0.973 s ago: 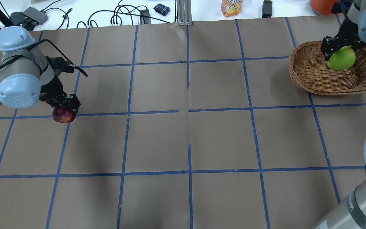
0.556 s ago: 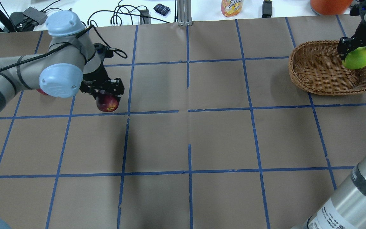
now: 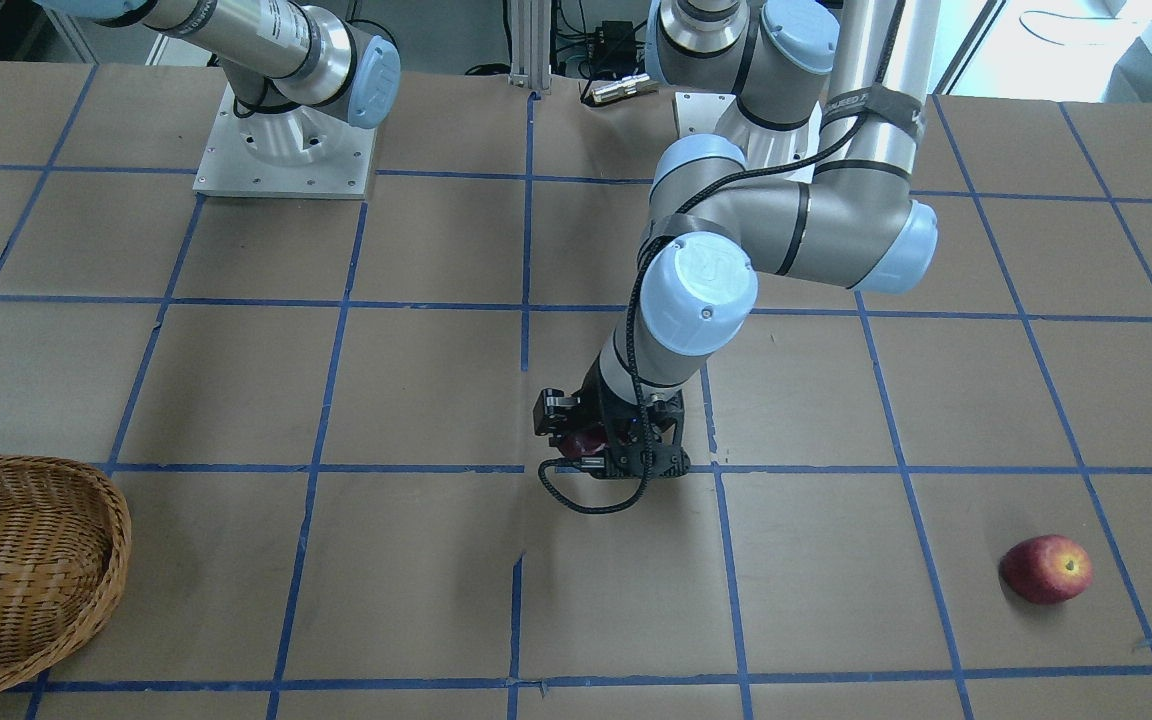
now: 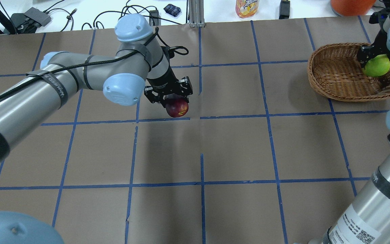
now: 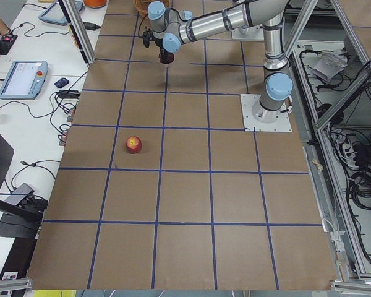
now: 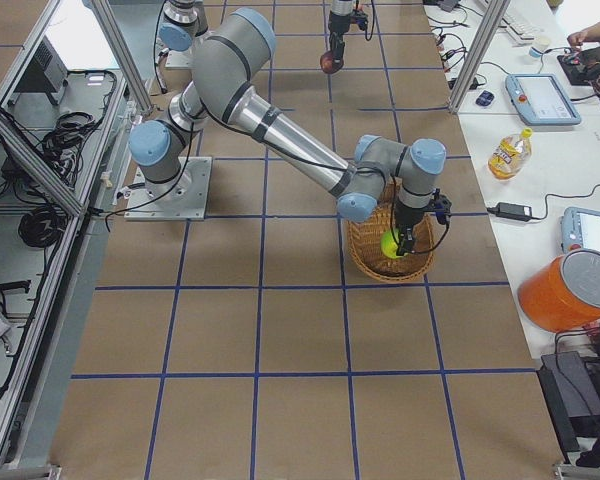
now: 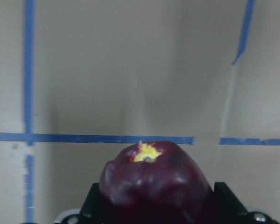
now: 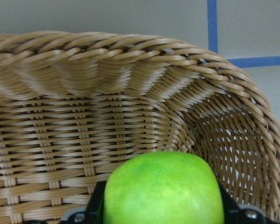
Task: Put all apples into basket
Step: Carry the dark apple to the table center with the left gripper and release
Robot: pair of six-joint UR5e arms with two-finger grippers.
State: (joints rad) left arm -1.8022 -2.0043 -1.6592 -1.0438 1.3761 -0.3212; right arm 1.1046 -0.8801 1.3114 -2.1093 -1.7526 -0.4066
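Note:
My left gripper (image 4: 172,98) is shut on the dark maroon apple (image 4: 177,107) and holds it above the table near the middle; the apple fills the bottom of the left wrist view (image 7: 154,179). My right gripper (image 4: 372,57) is shut on the yellow-green apple (image 4: 377,65) over the right end of the wicker basket (image 4: 333,76), inside its rim (image 8: 107,46). The red apple (image 3: 1046,568) lies alone on the table on my left side, also in the exterior left view (image 5: 134,145); my left arm hides it in the overhead view.
The basket stands at the table's far right. Beyond the far edge are an orange bucket (image 4: 350,5), a juice bottle (image 4: 247,7), cables (image 4: 130,17) and an aluminium post (image 4: 195,13). Blue tape lines grid the brown table.
My left arm has carried the maroon apple rightwards from the left edge to near the table's middle. My right gripper has lowered the green apple at the basket's right end.

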